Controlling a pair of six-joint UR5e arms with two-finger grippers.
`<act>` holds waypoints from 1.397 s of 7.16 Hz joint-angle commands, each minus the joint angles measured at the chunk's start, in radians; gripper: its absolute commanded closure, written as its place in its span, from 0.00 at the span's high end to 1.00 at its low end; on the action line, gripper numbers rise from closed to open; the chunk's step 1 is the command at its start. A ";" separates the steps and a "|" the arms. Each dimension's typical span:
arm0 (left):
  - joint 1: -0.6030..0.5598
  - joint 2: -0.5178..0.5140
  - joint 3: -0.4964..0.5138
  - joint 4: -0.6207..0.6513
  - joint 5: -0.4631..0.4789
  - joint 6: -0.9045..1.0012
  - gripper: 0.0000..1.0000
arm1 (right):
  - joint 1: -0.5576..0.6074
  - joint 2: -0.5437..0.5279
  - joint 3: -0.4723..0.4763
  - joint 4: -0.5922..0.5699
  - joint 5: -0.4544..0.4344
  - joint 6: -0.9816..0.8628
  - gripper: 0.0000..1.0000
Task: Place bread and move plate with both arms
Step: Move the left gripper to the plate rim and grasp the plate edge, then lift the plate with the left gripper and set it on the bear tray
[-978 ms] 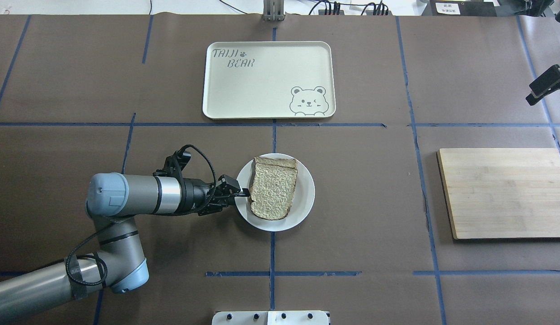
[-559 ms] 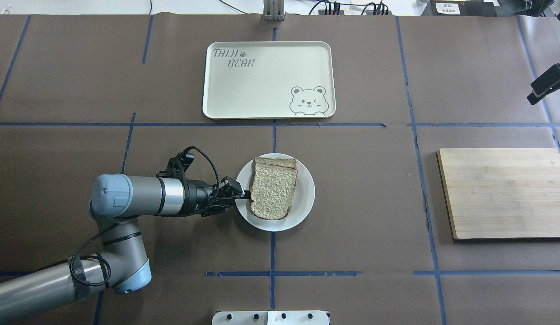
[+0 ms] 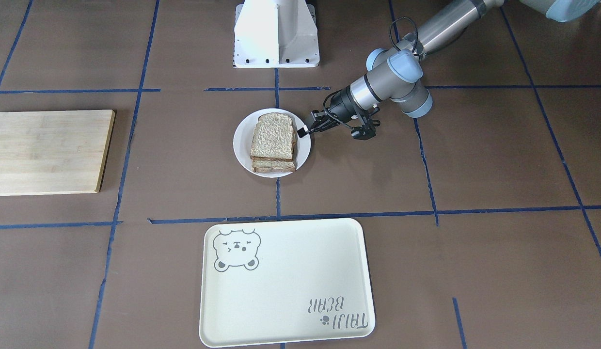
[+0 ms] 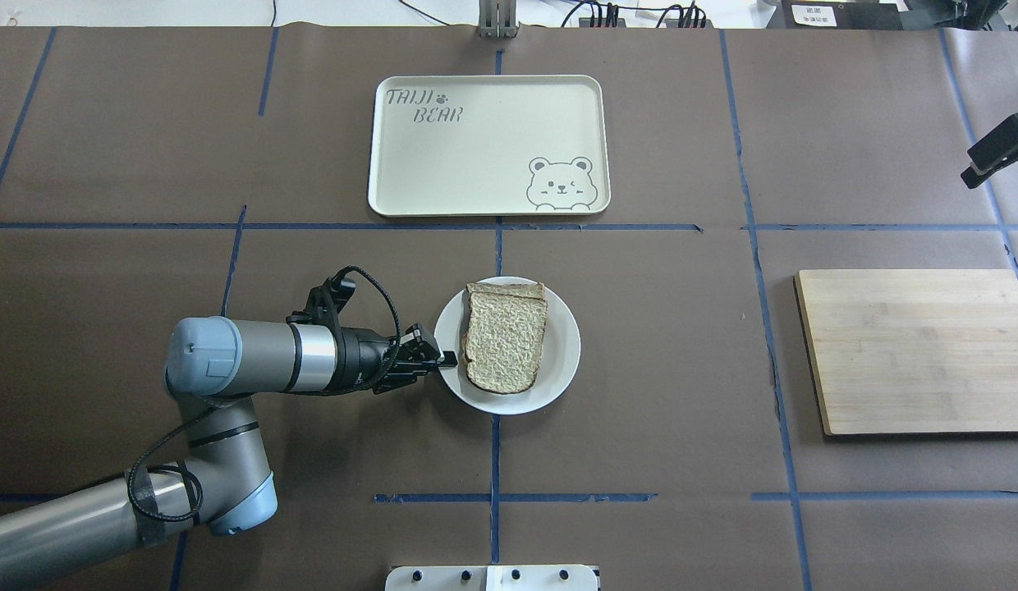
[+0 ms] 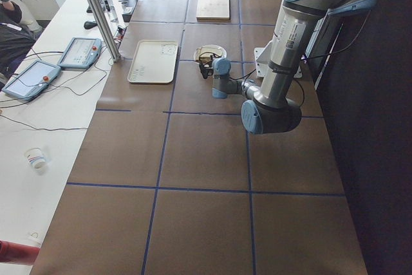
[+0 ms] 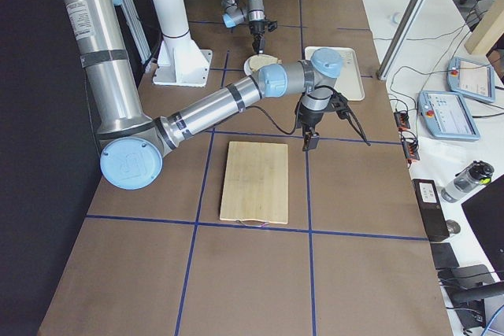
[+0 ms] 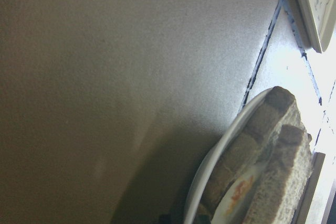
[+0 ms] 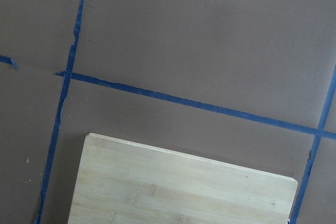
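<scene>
— Bread slice (image 4: 506, 341), speckled crumb, dark-brown crust: where?
— Topping stack (image 4: 505, 289) on small round white plate (image 4: 562, 361), mid-table.
— Grip status?
— Black left gripper (image 4: 445, 359) pinches plate's rim, robot's left side. Black right gripper (image 4: 981, 164) hangs beyond pale rectangular bamboo board (image 4: 911, 353); cannot tell whether open.

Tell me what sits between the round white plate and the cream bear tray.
Only bare brown table covering crossed by blue tape lines, seen in the overhead view.
</scene>
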 commanded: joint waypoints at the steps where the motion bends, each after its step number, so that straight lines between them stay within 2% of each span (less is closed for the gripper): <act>1: -0.003 0.000 -0.043 -0.015 -0.001 -0.004 0.02 | 0.002 -0.002 0.000 -0.001 0.000 0.000 1.00; 2: -0.006 0.002 -0.090 -0.018 0.001 -0.009 0.02 | 0.010 -0.002 0.000 -0.001 0.000 -0.001 1.00; 4: -0.030 -0.002 -0.103 -0.018 0.017 -0.013 0.02 | 0.047 -0.037 -0.002 0.001 0.000 -0.038 1.00; 6: -0.076 -0.044 -0.093 -0.007 0.114 -0.065 0.02 | 0.085 -0.101 -0.002 0.001 0.044 -0.122 1.00; 7: -0.076 -0.061 -0.085 -0.002 0.230 -0.163 0.02 | 0.117 -0.124 -0.002 0.001 0.067 -0.170 1.00; 8: -0.081 -0.101 -0.039 -0.001 0.305 -0.171 0.02 | 0.142 -0.141 -0.002 0.001 0.087 -0.195 1.00; 10: -0.130 -0.219 0.150 0.014 0.373 -0.248 0.02 | 0.146 -0.146 -0.002 0.001 0.098 -0.181 1.00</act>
